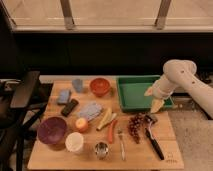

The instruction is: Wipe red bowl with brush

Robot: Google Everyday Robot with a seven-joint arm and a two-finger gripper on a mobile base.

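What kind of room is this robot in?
Probably a lab or office, not a real kitchen: a wooden table by a big window, an office chair, and the claw above the green tray.

The gripper [152,101] hangs, fingers spread and empty, over the front right corner of the green tray [132,92]; the brush [154,137] lies just below it on the wooden table [145,160], beside dark grapes [135,126]; the red bowl [99,86] sits left of the tray.
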